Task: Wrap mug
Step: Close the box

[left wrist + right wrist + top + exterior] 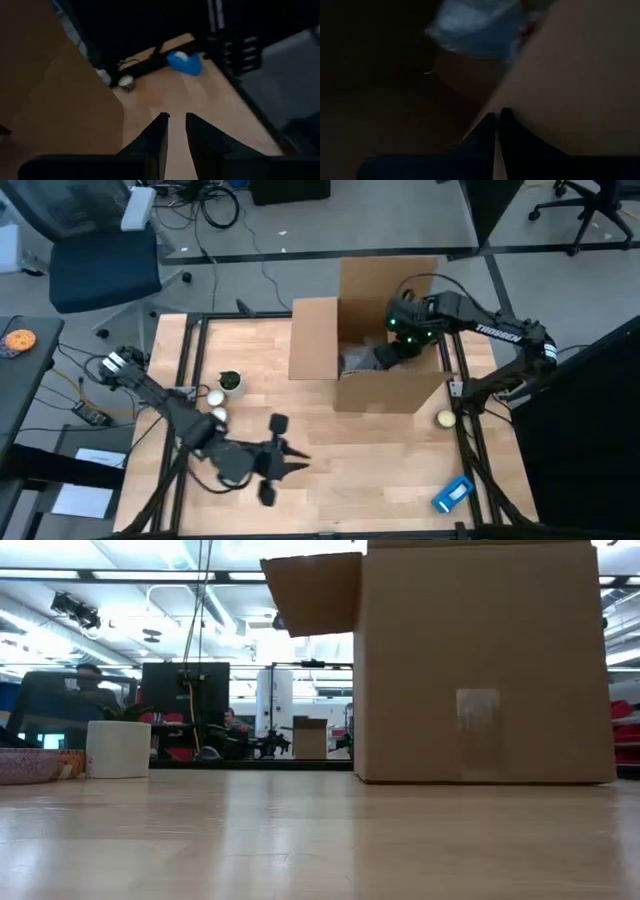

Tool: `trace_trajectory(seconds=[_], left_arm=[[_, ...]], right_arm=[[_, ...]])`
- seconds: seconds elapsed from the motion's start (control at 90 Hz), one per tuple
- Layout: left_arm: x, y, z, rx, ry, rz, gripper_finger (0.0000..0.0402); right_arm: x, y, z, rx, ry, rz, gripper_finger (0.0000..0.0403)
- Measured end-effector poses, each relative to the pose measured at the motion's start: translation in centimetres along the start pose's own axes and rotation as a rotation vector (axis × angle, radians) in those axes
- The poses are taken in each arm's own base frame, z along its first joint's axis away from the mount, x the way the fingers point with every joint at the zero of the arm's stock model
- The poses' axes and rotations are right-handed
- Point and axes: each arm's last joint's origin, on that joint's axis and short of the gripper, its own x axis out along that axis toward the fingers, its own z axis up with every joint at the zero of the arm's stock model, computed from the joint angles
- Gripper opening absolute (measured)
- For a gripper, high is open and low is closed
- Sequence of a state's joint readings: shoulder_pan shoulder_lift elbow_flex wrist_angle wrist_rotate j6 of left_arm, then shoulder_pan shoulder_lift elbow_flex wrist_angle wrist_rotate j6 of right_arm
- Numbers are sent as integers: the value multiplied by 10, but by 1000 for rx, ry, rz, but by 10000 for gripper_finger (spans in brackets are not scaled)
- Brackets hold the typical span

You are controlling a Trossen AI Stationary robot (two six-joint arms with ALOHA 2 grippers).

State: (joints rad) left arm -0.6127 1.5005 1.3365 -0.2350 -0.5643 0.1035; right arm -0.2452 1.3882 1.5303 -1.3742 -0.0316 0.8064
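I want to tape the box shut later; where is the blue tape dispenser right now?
In the high view the blue tape dispenser lies at the table's near right corner, beside the frame rail, a little nearer than the small yellowish roll and the cardboard box.

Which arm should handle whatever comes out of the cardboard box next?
Right, probably. The right gripper is already down inside the open brown cardboard box; the left gripper hovers over bare table, well away from it.

My right fingers, matt black plastic, sit inside a matt brown cardboard box. Under my left fingers: pale wood-grain worktop, smooth w/ slight sheen. Ahead, glossy blue plastic tape dispenser.
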Motion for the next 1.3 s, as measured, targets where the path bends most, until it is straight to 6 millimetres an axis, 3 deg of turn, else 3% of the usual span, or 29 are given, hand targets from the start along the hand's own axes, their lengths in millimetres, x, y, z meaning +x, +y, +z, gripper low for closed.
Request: trace_trajectory(seconds=[0.267, 0.489, 0.644, 0.822, 0.978, 1.3], left_arm=[[43, 39, 30, -34, -21, 125, 53], [75, 64, 30, -98, -80, 186, 53], [80, 85, 32, -155, -140, 281, 53], [80, 104, 38, -158, -192, 443, 53], [86, 128, 27, -165, -124, 526, 53], [90, 157, 14, -271, -81, 586, 53]], right_arm=[[0, 25, -24, -113, -4, 40, 0], [-8, 26, -34, -172, -77, 22, 0], [-32, 16, -36, -189, -248, 57, 0], [-74, 10, -47, -251, -546, 211, 0], [-103, 10, -61, -339, -711, 367, 0], [-97, 22, -78, -451, -679, 355, 0]])
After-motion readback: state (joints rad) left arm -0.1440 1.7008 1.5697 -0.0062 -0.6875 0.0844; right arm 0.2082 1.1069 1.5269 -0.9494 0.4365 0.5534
